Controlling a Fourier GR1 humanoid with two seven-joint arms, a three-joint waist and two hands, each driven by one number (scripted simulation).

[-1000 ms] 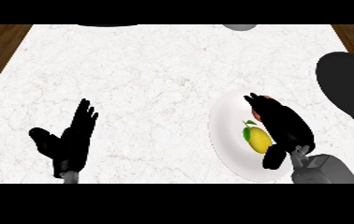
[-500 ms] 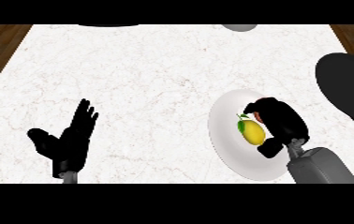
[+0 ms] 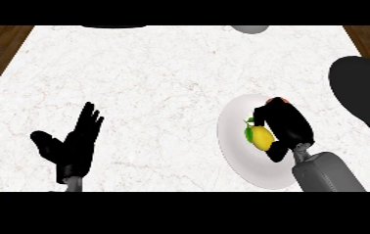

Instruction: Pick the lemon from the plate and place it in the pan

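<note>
A yellow lemon [image 3: 262, 136] with a green leaf lies on the white plate [image 3: 241, 159] at the lower right of the counter. My right hand [image 3: 286, 125] is over the plate with its fingers and thumb curled round the lemon's right side. The black pan [image 3: 352, 86] shows partly at the right edge, a little beyond the plate. My left hand [image 3: 74, 145] rests open at the lower left, fingers up, far from the plate.
The white marble counter [image 3: 159, 81] has wooden edges at the far left and right corners. A dark object [image 3: 112, 26] and a grey round object [image 3: 249, 28] sit at the counter's far edge.
My right hand has moved slightly forward and left and curled its fingers and thumb round the lemon. The left hand has stayed in place.
</note>
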